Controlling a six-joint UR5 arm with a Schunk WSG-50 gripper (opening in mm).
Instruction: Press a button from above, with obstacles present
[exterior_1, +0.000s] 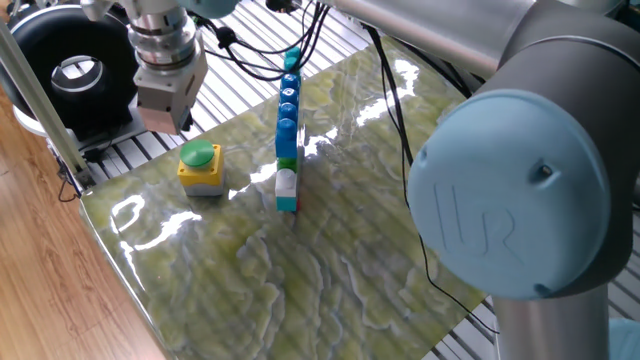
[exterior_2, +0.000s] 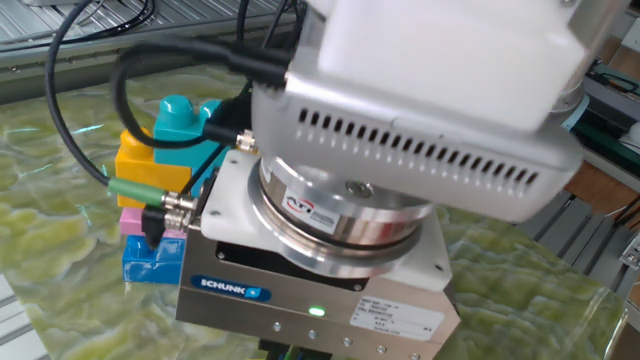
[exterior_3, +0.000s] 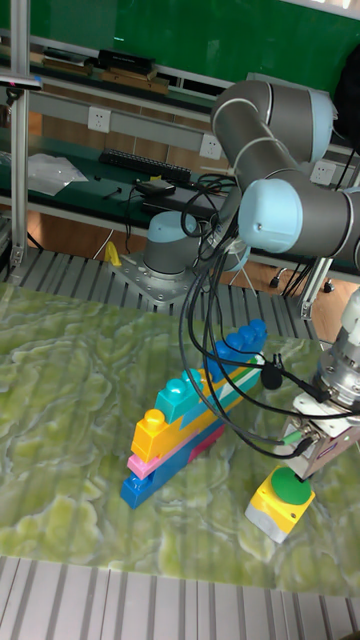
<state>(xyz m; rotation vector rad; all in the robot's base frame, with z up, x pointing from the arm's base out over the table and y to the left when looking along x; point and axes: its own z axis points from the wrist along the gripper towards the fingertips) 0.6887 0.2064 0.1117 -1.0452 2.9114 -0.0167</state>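
The button (exterior_1: 199, 166), a green cap on a yellow box with a grey base, stands near the left edge of the green marbled mat. In the tall fixed view the button (exterior_3: 283, 499) sits directly under my gripper (exterior_3: 304, 464), whose dark fingers hang just above the cap. From one fixed view my gripper (exterior_1: 181, 126) is up and behind the button. No view shows a gap or contact between the fingertips. The obstacles (exterior_1: 288, 125), a long mostly blue brick row, lie right of the button. The other fixed view shows the obstacles (exterior_2: 150, 180) behind the gripper body; the button is hidden there.
A black round device (exterior_1: 70, 65) sits beyond the mat's left corner on the slatted aluminium table (exterior_1: 140, 140). Cables (exterior_3: 215, 330) trail from my wrist across the brick row (exterior_3: 190, 420). My arm's large elbow joint (exterior_1: 520, 200) blocks the right side.
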